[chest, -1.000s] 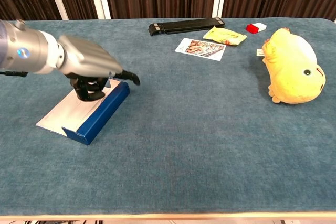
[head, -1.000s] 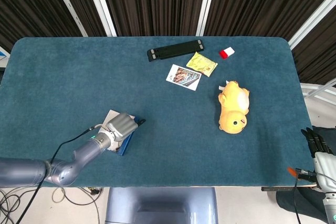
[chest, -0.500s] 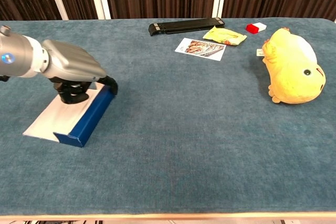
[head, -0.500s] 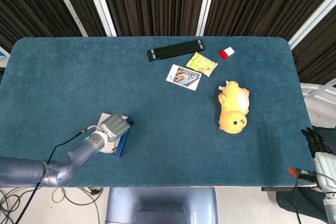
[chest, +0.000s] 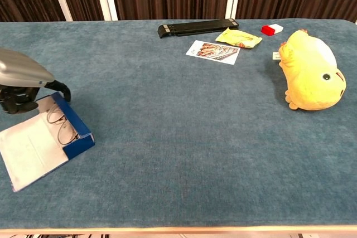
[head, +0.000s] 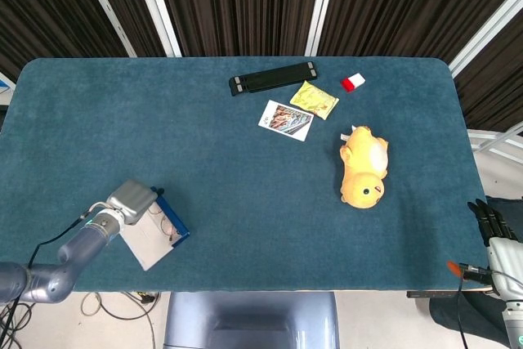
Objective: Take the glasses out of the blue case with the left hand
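main risk from here, imo: the blue case (chest: 70, 124) sits near the table (head: 245, 161) front-left edge w/ its pale lid flap (chest: 30, 149) spread toward the edge; a clumsy reach by the left hand (chest: 22, 82) could shove the whole case along the cloth or off the edge instead of lifting the contents. also the glasses (chest: 58, 124) are thin wire, lying flat inside against the blue wall, so thick fingers may slide over the frame w/o catching it, or bend it.

left hand fingers (chest: 17, 101): curled down and in, just behind the case's far end, over its back corner; can't tell if they're pinching the case edge or just resting there. not on the glasses. glasses lie just in front of the fingertips, inside the open case.

glasses look: thin pale metal rims, clear lenses, folded flat.

right hand (head: 498, 239) is off the table's right edge, holding nothing as far as visible.
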`<move>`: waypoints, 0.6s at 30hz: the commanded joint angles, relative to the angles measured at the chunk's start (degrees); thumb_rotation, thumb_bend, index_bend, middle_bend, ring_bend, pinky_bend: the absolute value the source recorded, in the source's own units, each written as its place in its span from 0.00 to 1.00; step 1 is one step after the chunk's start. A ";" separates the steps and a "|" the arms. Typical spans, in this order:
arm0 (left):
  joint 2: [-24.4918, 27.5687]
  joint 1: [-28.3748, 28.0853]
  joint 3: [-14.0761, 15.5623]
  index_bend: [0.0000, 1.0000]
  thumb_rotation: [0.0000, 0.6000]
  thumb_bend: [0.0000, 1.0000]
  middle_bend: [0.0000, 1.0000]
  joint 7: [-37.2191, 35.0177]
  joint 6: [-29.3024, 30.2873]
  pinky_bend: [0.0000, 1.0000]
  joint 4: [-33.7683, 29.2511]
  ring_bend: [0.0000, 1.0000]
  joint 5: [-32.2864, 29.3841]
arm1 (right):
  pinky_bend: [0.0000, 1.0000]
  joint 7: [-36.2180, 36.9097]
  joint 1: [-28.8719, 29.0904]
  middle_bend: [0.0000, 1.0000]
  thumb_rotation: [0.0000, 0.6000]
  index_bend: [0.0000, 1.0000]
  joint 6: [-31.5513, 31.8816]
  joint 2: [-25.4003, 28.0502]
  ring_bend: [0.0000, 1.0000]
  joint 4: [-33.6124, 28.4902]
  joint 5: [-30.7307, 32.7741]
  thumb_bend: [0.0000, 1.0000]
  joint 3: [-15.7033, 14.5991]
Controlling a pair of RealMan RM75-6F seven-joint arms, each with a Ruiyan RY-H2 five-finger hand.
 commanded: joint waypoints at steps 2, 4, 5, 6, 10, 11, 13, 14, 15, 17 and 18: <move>2.01 2.12 0.73 0.21 1.00 0.61 0.91 -2.24 1.14 0.93 -1.57 0.82 1.52 | 0.20 0.02 -0.02 0.00 1.00 0.00 0.06 0.00 0.00 -0.01 -0.05 0.16 -0.02; 3.22 2.94 1.13 0.22 1.00 0.61 0.91 -2.97 1.66 0.93 -2.68 0.82 2.28 | 0.20 0.06 -0.02 0.00 1.00 0.00 0.03 0.00 0.00 -0.03 0.01 0.16 0.01; 3.68 3.21 1.27 0.23 1.00 0.61 0.91 -3.15 1.87 0.93 -3.12 0.82 2.59 | 0.20 0.08 -0.01 0.00 1.00 0.00 0.01 -0.01 0.00 -0.03 0.02 0.16 0.01; 4.37 3.57 1.53 0.23 1.00 0.61 0.91 -3.37 2.12 0.93 -3.77 0.82 2.96 | 0.20 0.12 0.00 0.00 1.00 0.00 0.00 -0.01 0.00 -0.04 0.04 0.16 0.02; 6.32 4.58 2.15 0.25 1.00 0.60 0.91 -4.25 2.13 0.93 -5.50 0.82 4.13 | 0.20 0.22 0.00 0.00 1.00 0.00 -0.07 0.05 0.00 -0.10 0.10 0.16 0.01; 6.95 4.86 2.30 0.25 1.00 0.60 0.91 -4.57 2.10 0.93 -6.04 0.82 4.48 | 0.20 0.24 0.00 0.00 1.00 0.00 -0.05 0.06 0.00 -0.11 0.08 0.16 0.02; 7.85 5.51 2.30 0.27 1.00 0.57 0.91 -5.33 2.41 0.93 -6.73 0.82 5.12 | 0.20 0.30 -0.01 0.00 1.00 0.00 -0.08 0.08 0.00 -0.13 0.11 0.16 0.02; 8.17 5.93 2.10 0.27 1.00 0.52 0.91 -5.84 2.74 0.93 -6.94 0.82 5.50 | 0.20 0.31 0.01 0.00 1.00 0.00 -0.10 0.08 0.00 -0.16 0.11 0.16 0.02; 8.46 6.45 1.73 0.27 1.00 0.47 0.91 -6.64 3.11 0.93 -7.08 0.82 5.89 | 0.20 0.35 0.02 0.00 1.00 0.00 -0.12 0.08 0.00 -0.17 0.14 0.16 0.04; 8.74 7.80 0.66 0.27 1.00 0.34 0.92 -8.49 4.42 0.93 -7.09 0.82 6.63 | 0.20 0.42 0.02 0.00 1.00 0.00 -0.16 0.10 0.00 -0.20 0.17 0.16 0.05; 8.33 9.00 -0.97 0.28 1.00 0.30 0.92 -10.15 6.98 0.93 -6.71 0.82 7.32 | 0.20 0.44 0.03 0.00 1.00 0.00 -0.12 0.09 0.00 -0.21 0.14 0.16 0.06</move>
